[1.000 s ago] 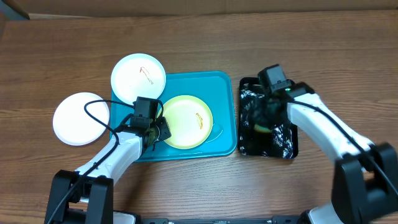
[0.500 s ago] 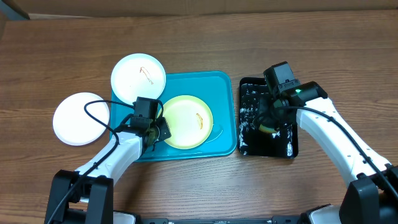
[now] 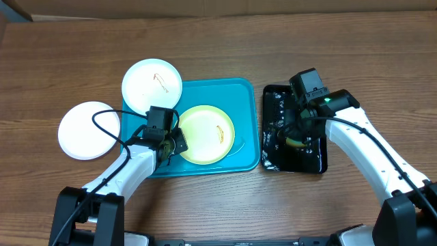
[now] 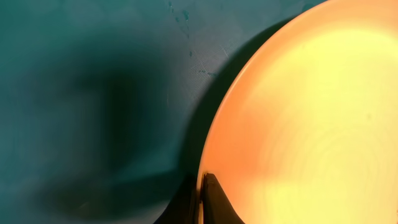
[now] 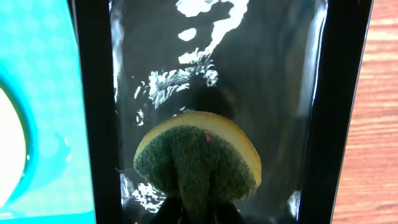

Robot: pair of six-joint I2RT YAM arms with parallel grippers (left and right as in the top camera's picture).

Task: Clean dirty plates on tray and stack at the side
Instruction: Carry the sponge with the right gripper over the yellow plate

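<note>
The pale yellow-green plate point(image 3: 205, 133) with a brown smear lies on the turquoise tray point(image 3: 242, 96). My left gripper point(image 3: 174, 143) is shut on that plate's left rim; in the left wrist view the plate point(image 4: 305, 112) fills the right side and the fingers point(image 4: 204, 199) pinch its edge. A white plate point(image 3: 151, 83) with brown smears overlaps the tray's far left corner. A clean white plate point(image 3: 87, 130) lies on the table to the left. My right gripper point(image 3: 293, 137) is shut on a yellow sponge with a green scouring pad point(image 5: 196, 158), held over the black tray point(image 5: 93, 112).
The glossy black tray point(image 3: 314, 164) sits right of the turquoise tray and holds a film of water. Bare wooden table lies all around, and a cardboard edge runs along the far side.
My right arm shifted slightly over the black tray with the sponge. The left arm and the plates have not moved.
</note>
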